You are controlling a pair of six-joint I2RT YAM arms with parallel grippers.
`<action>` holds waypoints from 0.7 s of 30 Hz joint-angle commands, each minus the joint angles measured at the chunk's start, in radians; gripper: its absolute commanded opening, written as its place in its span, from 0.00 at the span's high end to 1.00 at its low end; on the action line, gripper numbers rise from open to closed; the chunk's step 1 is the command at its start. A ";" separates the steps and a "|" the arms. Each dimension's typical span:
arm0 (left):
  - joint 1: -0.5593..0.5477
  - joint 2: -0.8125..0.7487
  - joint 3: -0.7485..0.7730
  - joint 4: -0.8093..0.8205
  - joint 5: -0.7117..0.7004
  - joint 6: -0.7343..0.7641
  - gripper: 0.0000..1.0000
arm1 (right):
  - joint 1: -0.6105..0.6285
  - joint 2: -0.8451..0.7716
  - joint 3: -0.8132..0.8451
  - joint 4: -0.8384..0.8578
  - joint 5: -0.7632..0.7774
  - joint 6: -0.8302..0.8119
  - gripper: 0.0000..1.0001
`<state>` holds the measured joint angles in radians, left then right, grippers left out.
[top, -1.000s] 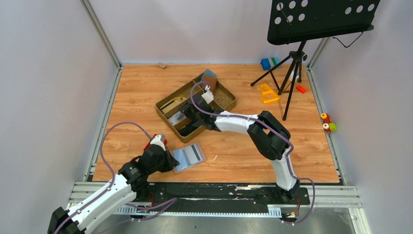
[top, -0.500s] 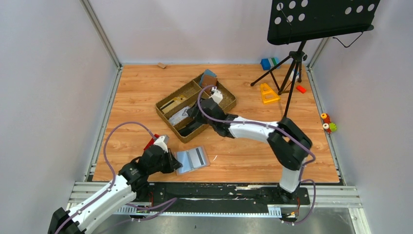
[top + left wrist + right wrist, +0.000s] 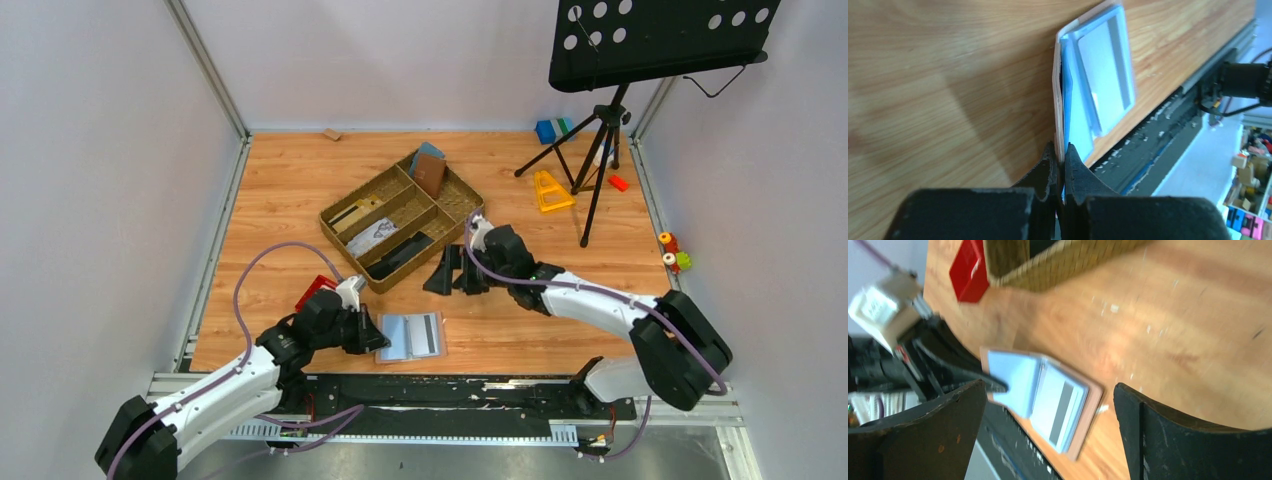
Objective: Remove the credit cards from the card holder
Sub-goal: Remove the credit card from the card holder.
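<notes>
The right tool (image 3: 455,273), withdrawn from the woven compartment tray (image 3: 347,250), hangs wide open and empty. The left tool (image 3: 1060,159) stays pinched on the opened tan, blue-grey-lined card holder (image 3: 412,336), now shifted rightward near the wooden table (image 3: 620,260) front edge.

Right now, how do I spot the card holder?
Find the woven tray mid-table, then look toward the near edge. The card holder lies open there, pinched by the left gripper. Unlike the red block nearby, it is flat, blue-grey inside with a tan border.
</notes>
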<state>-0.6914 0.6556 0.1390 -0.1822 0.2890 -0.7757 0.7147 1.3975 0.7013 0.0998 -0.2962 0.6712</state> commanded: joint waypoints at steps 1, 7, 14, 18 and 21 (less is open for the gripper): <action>0.000 -0.008 0.003 0.170 0.125 -0.024 1.00 | 0.012 -0.138 -0.110 0.000 -0.169 -0.077 0.00; 0.001 -0.092 0.015 0.278 0.192 -0.124 1.00 | 0.011 -0.265 -0.264 0.070 -0.216 -0.053 0.00; 0.001 -0.149 0.012 0.393 0.250 -0.285 1.00 | 0.011 -0.395 -0.321 0.118 -0.271 -0.056 0.00; 0.001 -0.173 -0.003 0.468 0.279 -0.352 1.00 | 0.009 -0.473 -0.365 0.145 -0.250 -0.015 0.00; 0.000 -0.198 -0.004 0.512 0.295 -0.382 1.00 | 0.011 -0.482 -0.378 0.161 -0.273 0.010 0.00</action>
<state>-0.6914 0.4934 0.1356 0.1776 0.5301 -1.0763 0.7250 0.9352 0.3458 0.1875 -0.5365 0.6476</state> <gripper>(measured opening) 0.038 0.998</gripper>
